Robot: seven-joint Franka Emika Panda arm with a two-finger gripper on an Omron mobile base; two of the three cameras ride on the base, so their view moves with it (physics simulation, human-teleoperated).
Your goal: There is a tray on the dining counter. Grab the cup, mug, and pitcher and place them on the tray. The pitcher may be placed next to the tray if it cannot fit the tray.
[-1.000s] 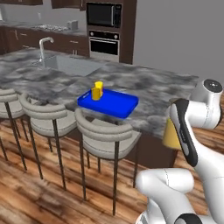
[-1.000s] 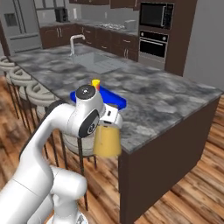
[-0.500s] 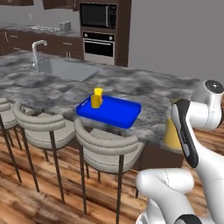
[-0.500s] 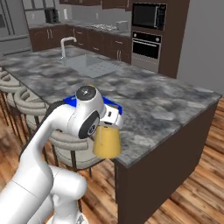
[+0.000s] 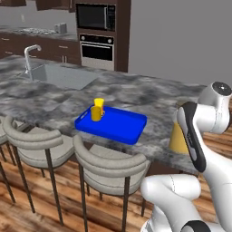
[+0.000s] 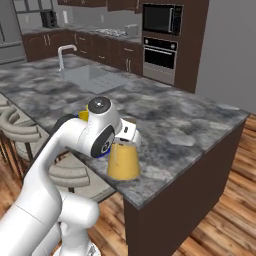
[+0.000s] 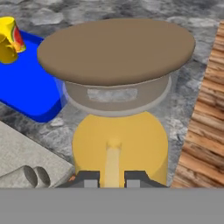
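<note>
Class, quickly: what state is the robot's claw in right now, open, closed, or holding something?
Claw: closed on the pitcher, fingertips pinching its handle, with the pitcher at the dining counter edge beside the tray.

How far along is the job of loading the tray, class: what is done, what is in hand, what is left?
Done: the cup and the mug stand on the tray. In hand: the gripper is closed on the handle of the pitcher, at the dining counter edge beside the tray. Left: setting the pitcher down and letting go.
</note>
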